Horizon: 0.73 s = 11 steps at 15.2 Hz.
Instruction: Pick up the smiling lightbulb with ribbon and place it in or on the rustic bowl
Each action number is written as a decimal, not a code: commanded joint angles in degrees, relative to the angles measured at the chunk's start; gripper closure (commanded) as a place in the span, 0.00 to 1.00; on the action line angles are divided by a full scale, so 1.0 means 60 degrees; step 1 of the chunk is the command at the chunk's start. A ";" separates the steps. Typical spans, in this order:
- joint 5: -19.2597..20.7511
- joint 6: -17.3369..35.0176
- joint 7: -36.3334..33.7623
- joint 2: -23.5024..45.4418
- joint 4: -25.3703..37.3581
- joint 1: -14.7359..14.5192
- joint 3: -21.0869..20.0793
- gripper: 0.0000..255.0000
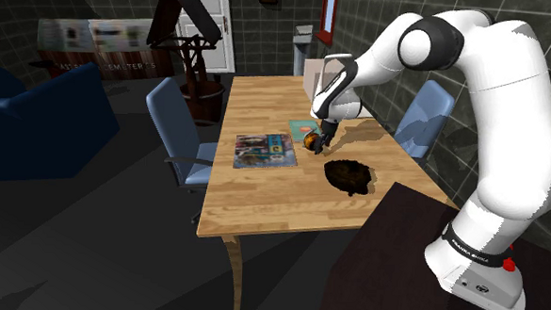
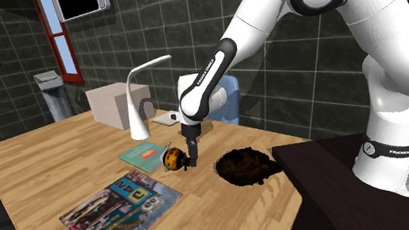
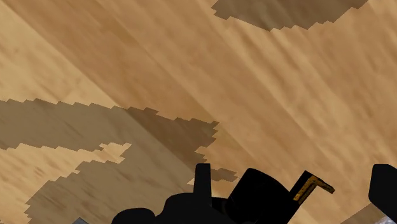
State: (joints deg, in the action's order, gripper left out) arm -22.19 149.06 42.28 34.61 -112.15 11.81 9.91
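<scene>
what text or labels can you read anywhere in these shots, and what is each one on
"FRANKA EMIKA": white lettering on the black band round the white arm's base
White lettering along the arm's dark forearm joint: too small to read
Colourful magazine: cover lettering blurred, unreadable
Teal book: title too small to read
Long picture panel on the back wall: lettering blurred, unreadable

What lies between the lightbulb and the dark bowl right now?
The tool, standing right beside the orange lightbulb; from there to the dark bowl the wooden table is bare, as the second exterior view shows.
</scene>
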 commanded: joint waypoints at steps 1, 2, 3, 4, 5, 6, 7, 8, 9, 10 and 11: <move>0.0000 0.0000 0.0000 0.0000 0.0000 0.0000 0.0000 1.00; 0.0000 0.0000 0.0000 0.0000 0.0000 0.0000 0.0000 1.00; 0.0000 0.0000 0.0000 0.0000 0.0000 0.0000 0.0000 1.00; 0.0000 0.0001 0.0000 0.0000 0.0000 0.0000 0.0000 1.00; 0.0000 0.0001 0.0000 0.0001 0.0000 0.0000 0.0000 1.00; 0.0000 0.0000 0.0000 0.0001 0.0000 0.0000 0.0000 1.00; 0.0000 0.0001 0.0000 -0.0001 -0.0002 -0.0001 0.0000 1.00; 0.0000 0.0002 -0.0001 -0.0001 -0.0003 -0.0001 0.0000 1.00; 0.0000 0.0000 -0.0002 -0.0001 -0.0001 -0.0002 0.0000 1.00; 0.0000 0.0001 0.0000 0.0001 0.0001 0.0000 0.0000 1.00; 0.0040 -0.0079 -0.0037 -0.0106 -0.0026 -0.0027 0.0037 1.00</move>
State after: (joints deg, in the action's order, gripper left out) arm -22.07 148.81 42.17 34.28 -112.25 11.75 10.04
